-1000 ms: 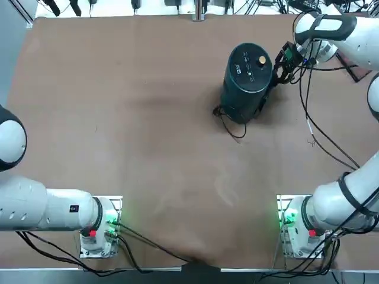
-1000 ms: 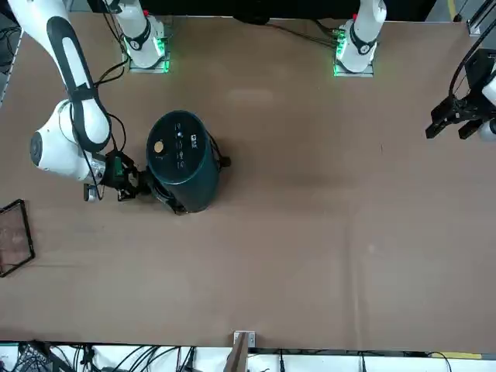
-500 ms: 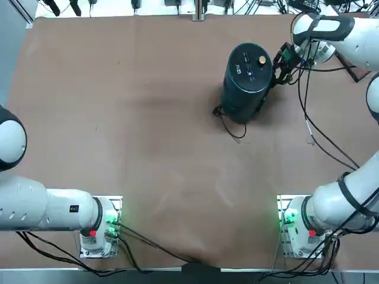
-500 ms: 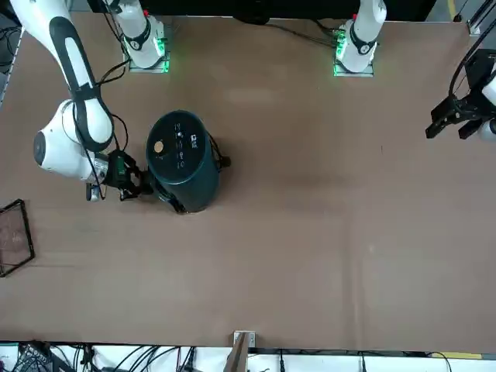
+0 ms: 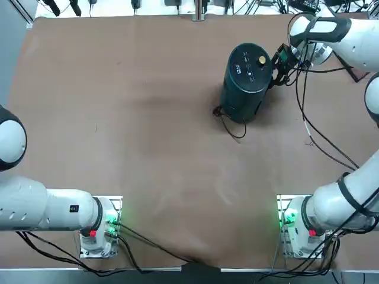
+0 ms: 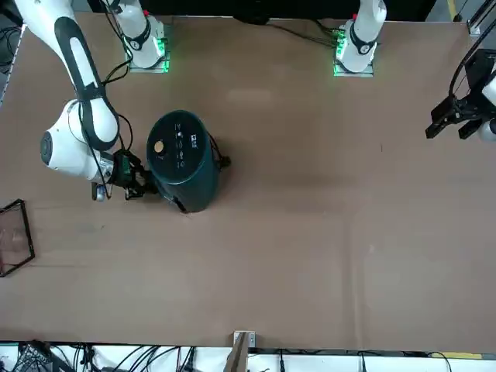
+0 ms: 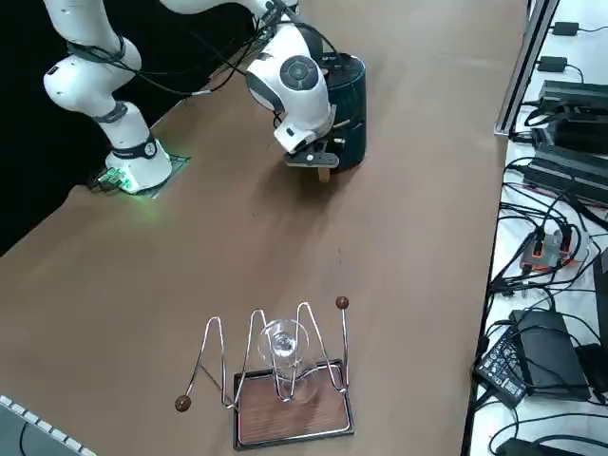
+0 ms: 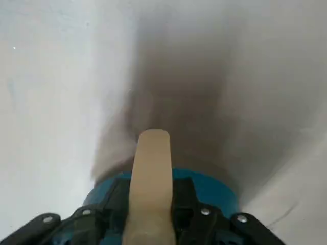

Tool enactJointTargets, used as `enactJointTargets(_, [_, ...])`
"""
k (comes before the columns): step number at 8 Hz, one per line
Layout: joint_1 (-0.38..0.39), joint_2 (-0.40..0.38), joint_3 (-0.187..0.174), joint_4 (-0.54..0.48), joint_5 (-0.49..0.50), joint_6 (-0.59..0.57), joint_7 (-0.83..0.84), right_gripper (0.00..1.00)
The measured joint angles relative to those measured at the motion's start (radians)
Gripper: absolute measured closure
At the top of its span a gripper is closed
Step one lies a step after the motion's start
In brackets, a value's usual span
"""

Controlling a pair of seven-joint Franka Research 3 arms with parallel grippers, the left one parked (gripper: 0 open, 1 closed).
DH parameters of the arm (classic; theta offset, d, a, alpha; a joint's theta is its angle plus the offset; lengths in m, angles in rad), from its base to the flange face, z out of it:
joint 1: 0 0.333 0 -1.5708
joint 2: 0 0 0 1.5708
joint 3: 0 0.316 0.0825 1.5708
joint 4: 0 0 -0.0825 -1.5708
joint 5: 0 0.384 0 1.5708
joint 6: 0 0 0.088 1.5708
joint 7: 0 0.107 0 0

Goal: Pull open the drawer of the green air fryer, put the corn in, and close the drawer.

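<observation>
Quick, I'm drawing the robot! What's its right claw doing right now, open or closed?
Right claw: closed, holding the smooth, light tan handle beside the dark green, round-sided air fryer.

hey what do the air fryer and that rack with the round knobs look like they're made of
Air fryer: probably painted metal or plastic, smooth, dark green, softly shiny.

Rack: bent bars with a bright metallic gleam, likely steel; its brown base panel shows wood-like grain, possibly real wood.

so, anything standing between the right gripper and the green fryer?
Nothing visible. The right gripper is already at the right side of the green air fryer, shut on the pale handle, with no other object seen between them.
</observation>
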Motion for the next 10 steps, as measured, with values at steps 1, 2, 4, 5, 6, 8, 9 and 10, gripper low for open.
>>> enactJointTargets(1, [0.003,0.0,0.0,-0.001,0.002,0.0,0.0,0.55])
enactJointTargets(2, [0.008,0.0,0.0,-0.001,0.007,0.0,0.0,0.55])
enactJointTargets(4, [0.013,0.0,0.0,-0.004,0.016,0.0,0.0,0.55])
enactJointTargets(5, [0.015,0.0,0.0,-0.007,0.023,0.004,0.0,0.55])
enactJointTargets(6, [0.016,0.0,0.0,-0.01,0.027,0.008,0.0,0.55])
enactJointTargets(8, [0.018,0.0,0.0,-0.01,0.029,0.01,0.0,0.52])
enactJointTargets(9, [0.026,0.0,0.0,-0.01,0.044,0.021,0.0,0.37])
enactJointTargets(10, [0.036,0.0,0.003,-0.005,0.052,0.028,0.0,0.2])
